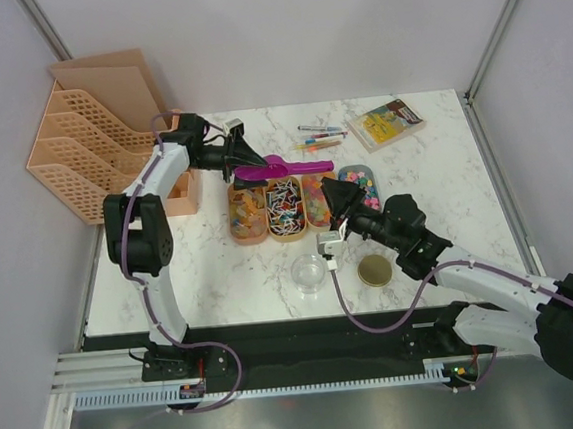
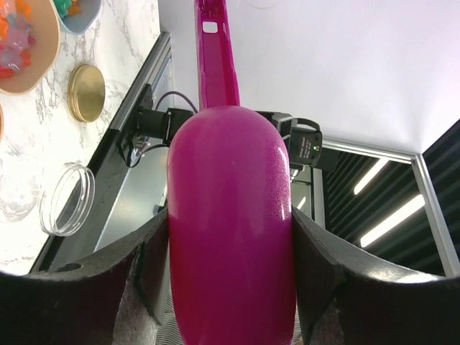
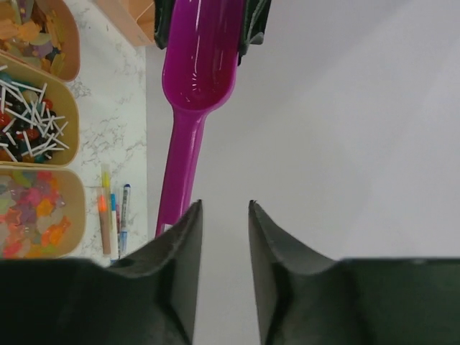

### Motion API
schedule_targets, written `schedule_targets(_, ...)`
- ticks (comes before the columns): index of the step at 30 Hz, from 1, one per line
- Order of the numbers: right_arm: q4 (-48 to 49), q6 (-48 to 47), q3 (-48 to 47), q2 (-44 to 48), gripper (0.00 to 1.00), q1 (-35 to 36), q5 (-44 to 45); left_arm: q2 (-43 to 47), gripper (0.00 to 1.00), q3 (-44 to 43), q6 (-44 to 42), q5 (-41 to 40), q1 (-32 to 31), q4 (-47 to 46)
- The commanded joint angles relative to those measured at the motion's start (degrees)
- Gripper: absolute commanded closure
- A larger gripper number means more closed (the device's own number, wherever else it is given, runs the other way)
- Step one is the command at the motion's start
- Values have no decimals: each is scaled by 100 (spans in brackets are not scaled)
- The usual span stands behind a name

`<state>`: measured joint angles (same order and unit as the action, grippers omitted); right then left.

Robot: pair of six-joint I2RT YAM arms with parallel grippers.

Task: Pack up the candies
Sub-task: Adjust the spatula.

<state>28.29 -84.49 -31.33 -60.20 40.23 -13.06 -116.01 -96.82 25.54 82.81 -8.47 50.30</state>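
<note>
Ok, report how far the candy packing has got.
Nothing packed yet: the jar looks empty, gold lid beside it. In hand: left fingers clamp the scoop by its bowl near the candies; right fingers are open near its handle. Left: scooping, filling, closing.

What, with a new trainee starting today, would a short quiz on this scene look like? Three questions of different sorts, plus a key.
1. True or false: the right gripper is shut on the scoop.
2. Which part of the scoop sits between the fingers of the left gripper? A. the bowl; B. the end of the handle; C. no part, it is open and clear of the scoop.
3. How many trays hold candies?

Key: 1. False: it is open and empty, with the scoop's handle ahead of it. 2. A. 3. Four.
</note>
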Motion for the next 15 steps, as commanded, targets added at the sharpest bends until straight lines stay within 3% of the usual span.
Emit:
schedule_targets(1, 579, 301, -233, -289, 69, 11, -39, 465, 98, 171, 504, 2143, 3, -240)
schedule_targets(13, 1152, 846, -654, -1248, 43, -6, 444, 667, 98, 286, 671, 2152, -6, -319)
schedule_targets(15, 1161, 899, -699, -1362, 43, -6, 515, 685, 98, 312, 689, 2143, -6, -328)
